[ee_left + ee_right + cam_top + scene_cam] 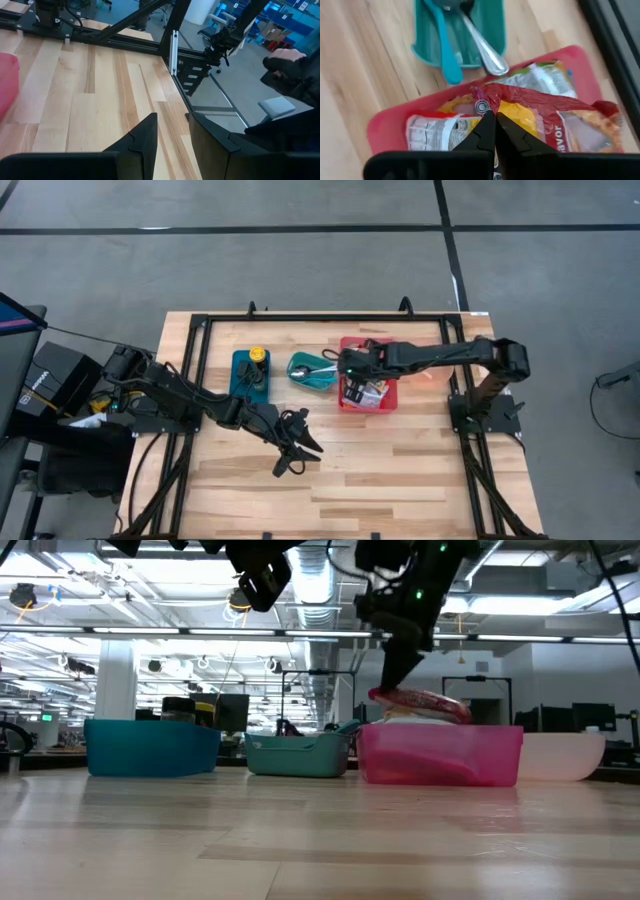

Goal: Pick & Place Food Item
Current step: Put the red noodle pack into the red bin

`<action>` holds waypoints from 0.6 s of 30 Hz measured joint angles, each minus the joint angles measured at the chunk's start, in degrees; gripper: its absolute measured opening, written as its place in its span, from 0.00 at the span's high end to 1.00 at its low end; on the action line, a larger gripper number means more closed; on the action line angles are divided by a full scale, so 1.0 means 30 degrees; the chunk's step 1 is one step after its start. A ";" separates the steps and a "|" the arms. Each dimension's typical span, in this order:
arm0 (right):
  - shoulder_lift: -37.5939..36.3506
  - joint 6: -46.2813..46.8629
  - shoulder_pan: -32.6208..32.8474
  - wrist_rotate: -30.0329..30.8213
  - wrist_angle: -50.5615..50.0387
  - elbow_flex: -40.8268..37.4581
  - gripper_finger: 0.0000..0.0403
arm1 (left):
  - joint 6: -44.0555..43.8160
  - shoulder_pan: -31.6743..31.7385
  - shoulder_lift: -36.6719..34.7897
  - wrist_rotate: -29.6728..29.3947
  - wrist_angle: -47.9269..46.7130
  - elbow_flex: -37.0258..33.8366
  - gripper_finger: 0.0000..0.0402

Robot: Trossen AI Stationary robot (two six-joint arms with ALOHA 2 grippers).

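Note:
A red-and-yellow food packet (535,107) lies on top of other packets in the red bin (390,405), its top above the bin's rim in the low view (425,702). My right gripper (491,120) stands over the bin's left part, slanting down, shut on that packet. My left gripper (298,447) hovers open over bare wood near the table's middle, with nothing between its fingers (145,140). My right gripper pinches the packet's crumpled red edge (487,100) between its two shut fingers, coming from above at a slant. The packet lies tilted on the other packets in the bin, its held end (380,693) raised above the rim.
A teal tray (312,372) with a blue spoon and a metal spoon (480,47) sits just left of the red bin. Farther left is a teal bin (250,375) holding a yellow-capped bottle. A pale bowl (565,755) stands right of the red bin. A person's sleeve (290,67) shows beyond the table.

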 joint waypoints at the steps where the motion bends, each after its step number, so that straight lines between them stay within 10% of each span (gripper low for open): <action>1: 0.0281 -0.0035 0.0000 0.0002 0.0011 -0.0001 1.00 | 0.0000 0.0000 0.0000 0.0000 -0.0017 0.0000 0.73; 18: 0.0785 -0.0699 0.1277 -0.0570 -0.0279 -0.0023 0.99 | -0.0007 -0.0002 0.0000 0.0000 -0.0162 0.0000 0.73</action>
